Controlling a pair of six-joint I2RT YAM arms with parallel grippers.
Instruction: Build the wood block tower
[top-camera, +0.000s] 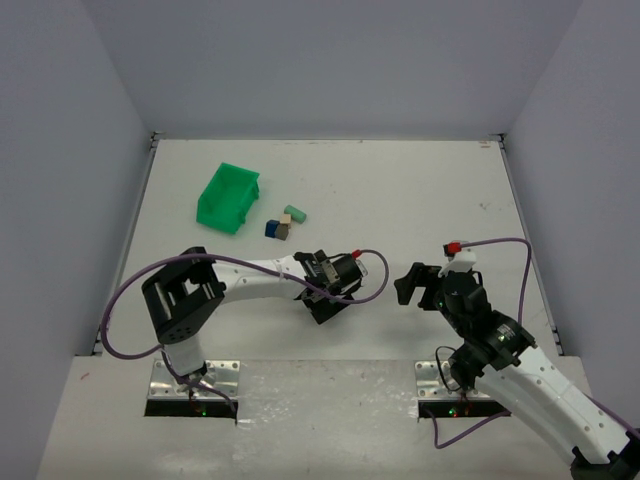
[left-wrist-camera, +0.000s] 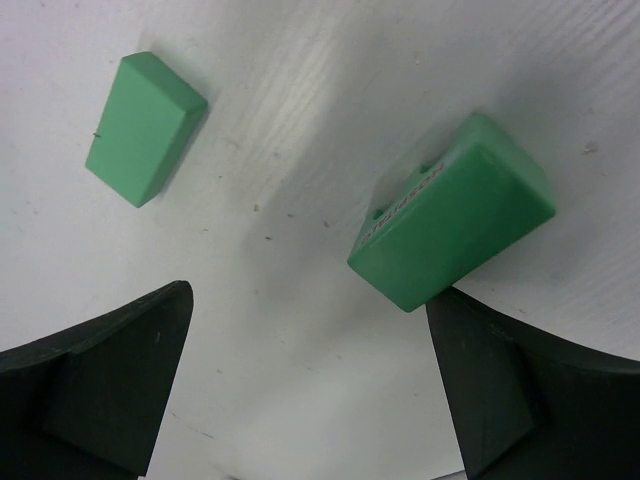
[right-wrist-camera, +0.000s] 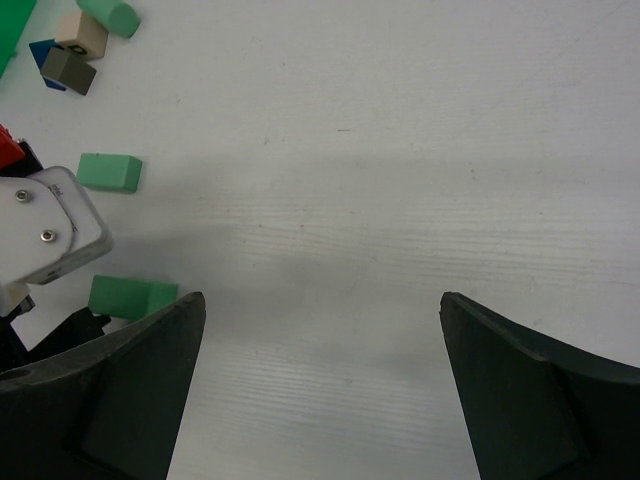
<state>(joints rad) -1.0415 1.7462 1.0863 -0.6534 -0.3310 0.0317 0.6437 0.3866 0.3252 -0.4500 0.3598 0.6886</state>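
No stacked tower is in view; the blocks lie loose. Two green rectangular blocks lie flat on the white table in the left wrist view, one at the upper left (left-wrist-camera: 143, 128) and one (left-wrist-camera: 452, 212) by my right finger's tip. My left gripper (left-wrist-camera: 308, 300) is open and empty just above the table, near them. They also show in the right wrist view (right-wrist-camera: 109, 171) (right-wrist-camera: 130, 296). A dark blue piece (top-camera: 271, 229), a tan block (top-camera: 284, 225) and a pale green cylinder (top-camera: 294, 214) sit together farther back. My right gripper (right-wrist-camera: 322, 300) is open and empty over bare table.
A bright green plastic bin (top-camera: 228, 198) stands at the back left, beside the small block cluster. My two grippers (top-camera: 322, 298) (top-camera: 410, 283) face each other near the table's middle. Grey walls enclose the table on three sides.
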